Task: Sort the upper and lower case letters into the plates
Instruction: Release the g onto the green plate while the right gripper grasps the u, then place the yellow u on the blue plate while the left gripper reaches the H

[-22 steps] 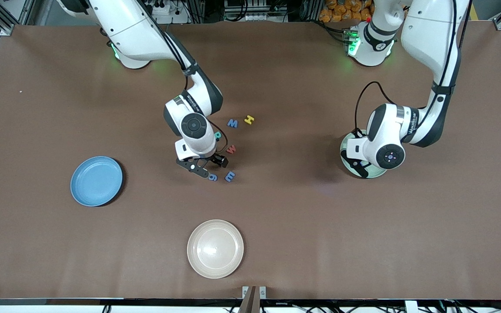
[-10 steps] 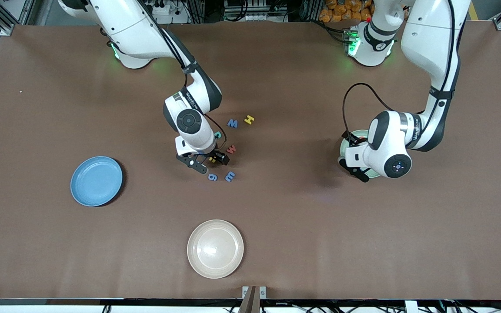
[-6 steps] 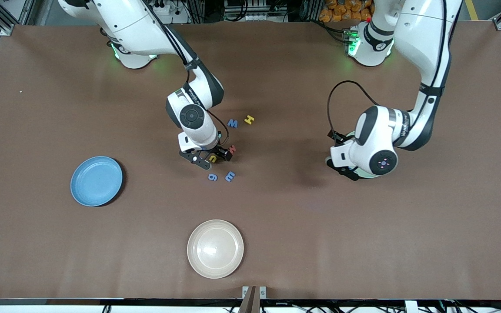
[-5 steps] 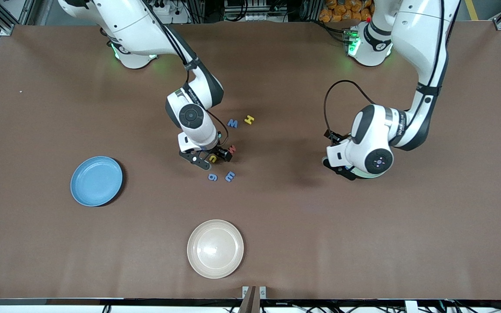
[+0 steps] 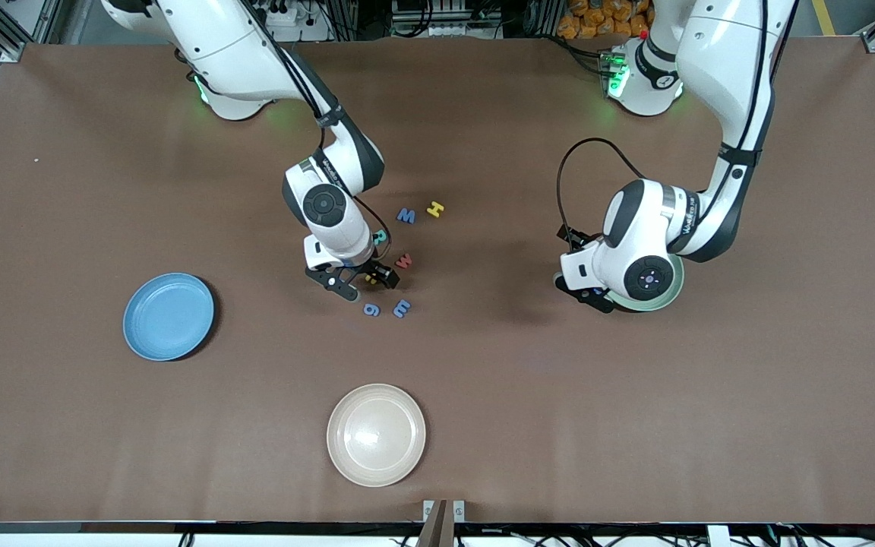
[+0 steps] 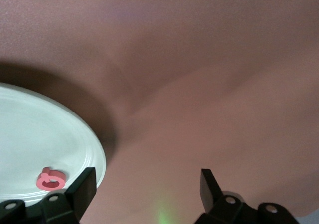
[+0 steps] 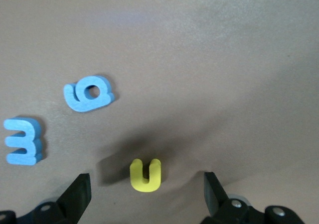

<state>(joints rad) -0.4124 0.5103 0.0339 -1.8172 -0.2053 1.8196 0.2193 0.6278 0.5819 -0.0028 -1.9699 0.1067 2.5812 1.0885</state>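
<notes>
The right tool (image 5: 362,282) hangs released over the yellow u (image 7: 145,174). The left tool (image 6: 145,189), also released, hovers beside the mint plate (image 6: 30,149) holding the red Q (image 6: 50,179).

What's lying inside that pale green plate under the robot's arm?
One small red letter lies in the pale green plate, near its rim. The left arm's wrist hangs over much of the plate, so anything else in the covered part cannot be seen.
</notes>
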